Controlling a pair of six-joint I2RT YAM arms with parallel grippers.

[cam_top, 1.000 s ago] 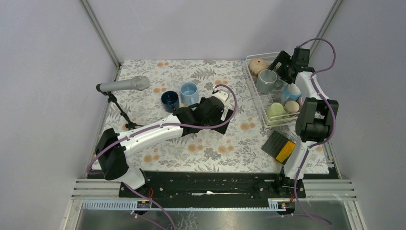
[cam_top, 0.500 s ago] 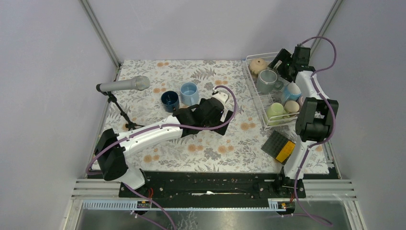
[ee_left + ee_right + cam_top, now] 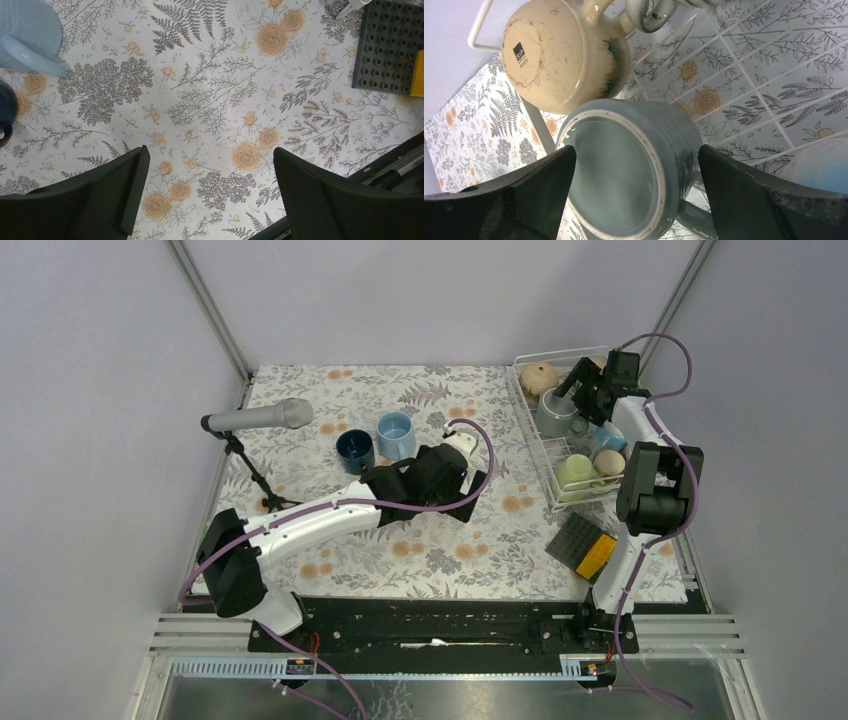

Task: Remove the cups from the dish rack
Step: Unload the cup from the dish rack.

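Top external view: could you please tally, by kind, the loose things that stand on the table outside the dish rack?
Cups: 2, the dark blue cup and the light blue cup
Microphone on its stand: 1
Black-and-orange pad: 1
Total: 4

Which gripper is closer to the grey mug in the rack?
Right. The right gripper sits over the grey mug in the dish rack, open jaws either side of it. The left gripper is open over bare tablecloth mid-table, well left of the rack.
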